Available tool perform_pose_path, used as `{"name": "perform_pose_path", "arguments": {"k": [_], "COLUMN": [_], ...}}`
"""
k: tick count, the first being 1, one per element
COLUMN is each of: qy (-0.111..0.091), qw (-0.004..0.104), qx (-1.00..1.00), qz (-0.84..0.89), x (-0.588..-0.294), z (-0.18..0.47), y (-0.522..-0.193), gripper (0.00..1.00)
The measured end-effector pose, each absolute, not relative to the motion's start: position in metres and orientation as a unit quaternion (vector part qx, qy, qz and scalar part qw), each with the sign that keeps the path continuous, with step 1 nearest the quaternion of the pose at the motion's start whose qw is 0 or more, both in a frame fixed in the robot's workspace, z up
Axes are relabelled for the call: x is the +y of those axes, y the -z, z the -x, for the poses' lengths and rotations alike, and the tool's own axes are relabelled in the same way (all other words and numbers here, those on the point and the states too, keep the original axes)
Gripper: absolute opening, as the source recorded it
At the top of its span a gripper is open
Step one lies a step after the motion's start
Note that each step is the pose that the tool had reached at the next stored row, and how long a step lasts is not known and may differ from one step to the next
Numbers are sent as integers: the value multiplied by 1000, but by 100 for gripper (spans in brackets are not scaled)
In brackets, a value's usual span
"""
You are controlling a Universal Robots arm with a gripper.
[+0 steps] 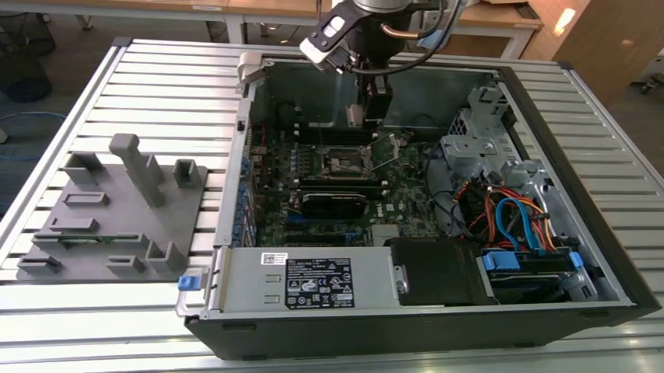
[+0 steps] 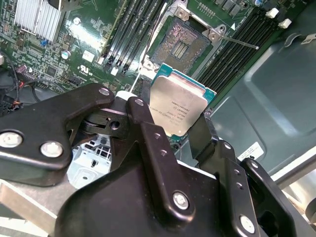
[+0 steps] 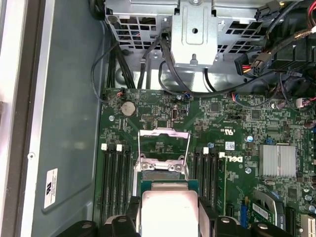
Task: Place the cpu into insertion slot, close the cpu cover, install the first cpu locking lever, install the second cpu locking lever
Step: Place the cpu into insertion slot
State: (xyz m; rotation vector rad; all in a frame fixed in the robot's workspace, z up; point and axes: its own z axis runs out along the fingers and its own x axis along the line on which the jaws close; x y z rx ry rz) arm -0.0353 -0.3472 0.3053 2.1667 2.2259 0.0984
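1. While the gripper (image 2: pixel 174 116) pinched it at two opposite edges, the cpu (image 2: pixel 180 103) hung tilted near the open insertion slot (image 2: pixel 180 45), not touching; upper-middle of exterior view.
2. Handling, est.: light, stiff, thin; underside contacts and socket pins fragile; metal top prob. slippery; hold by edges only.

Black jointed claw (image 2: pixel 172 117), silver screws (image 2: pixel 180 200), looping dark cable (image 1: pixel 434 45)

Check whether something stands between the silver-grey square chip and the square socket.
Nothing visible does. The tool holds the silver-grey square chip close to the bare dark square socket; its thin silver frame cover stands open.
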Motion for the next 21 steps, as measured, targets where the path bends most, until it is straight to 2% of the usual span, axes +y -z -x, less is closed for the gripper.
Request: {"name": "perform_pose_path", "arguments": {"k": [21], "qy": [-32], "qw": [17], "qx": [716], "qz": [-697], "x": [-347], "z": [35], "y": [-294], "gripper": [54]}}
